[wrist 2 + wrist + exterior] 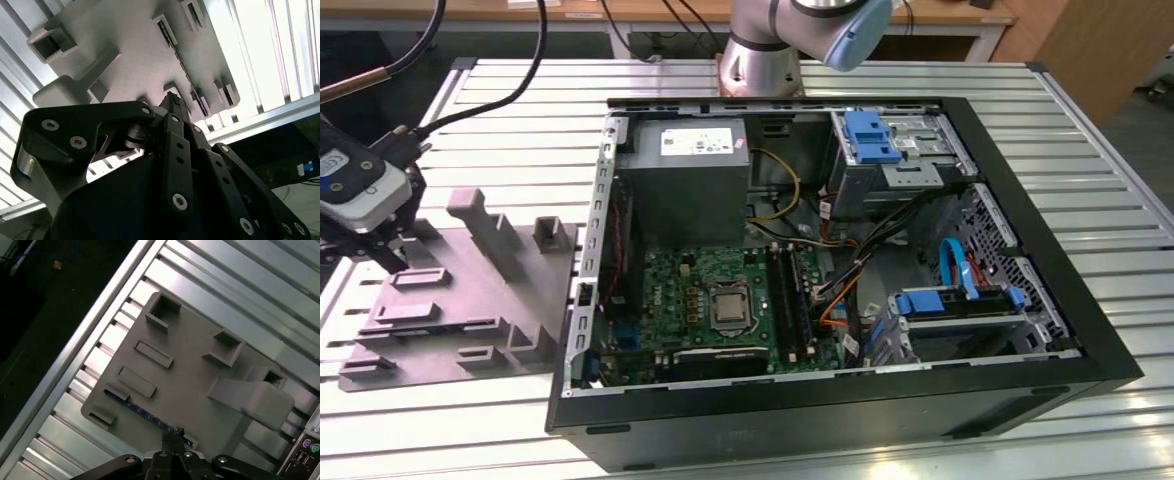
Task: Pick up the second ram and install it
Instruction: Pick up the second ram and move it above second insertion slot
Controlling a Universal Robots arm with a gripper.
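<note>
The fingers (168,445) are seen pressed together at one end of the second ram (144,413) (grey tray (494,300), nine o'clock of the case (854,400)).

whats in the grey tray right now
A thin blue memory stick sits on edge in a slot of the grey tray. Both ends of it can be seen.

grey holder tray (190,380), blue-green ram (144,413)

Over the holder tray (467,300), open air reaches the second ram (142,412); the tray's tall blocks (478,220) and the computer case (587,330) beside it hem me.
</note>
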